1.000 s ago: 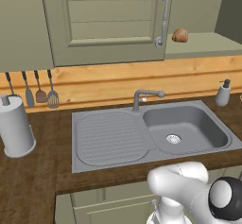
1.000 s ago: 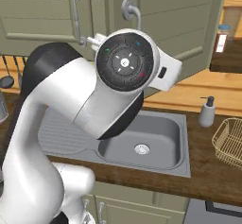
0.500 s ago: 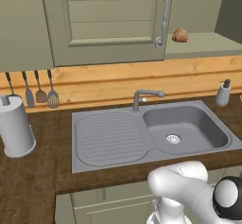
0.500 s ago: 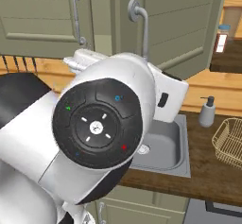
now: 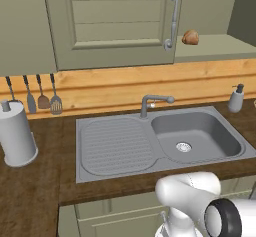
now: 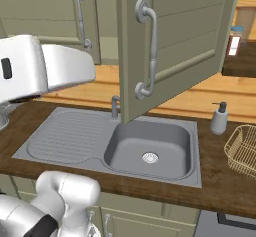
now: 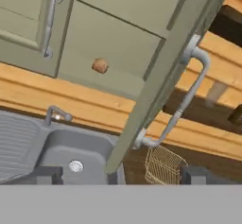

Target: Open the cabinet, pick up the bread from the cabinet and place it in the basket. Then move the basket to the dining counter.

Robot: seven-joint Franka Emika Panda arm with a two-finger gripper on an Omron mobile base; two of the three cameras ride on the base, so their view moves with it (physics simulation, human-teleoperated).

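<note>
- The gripper [image 7: 119,175] has its fingertips [image 7: 46,175] spread wide at the frame's bottom, holding nothing.
- The bread [image 7: 99,65] lies inside the open cabinet [image 7: 156,72], upper left of centre, well above the fingertips.
- The basket [image 7: 163,165] sits between the fingertips, lower right of centre.

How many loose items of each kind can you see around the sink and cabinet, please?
Bread: 1
Basket: 1
Soap dispenser: 1
Paper towel roll: 1
Hanging utensils: 4
Total: 8

No readable text, seemingly.
</note>
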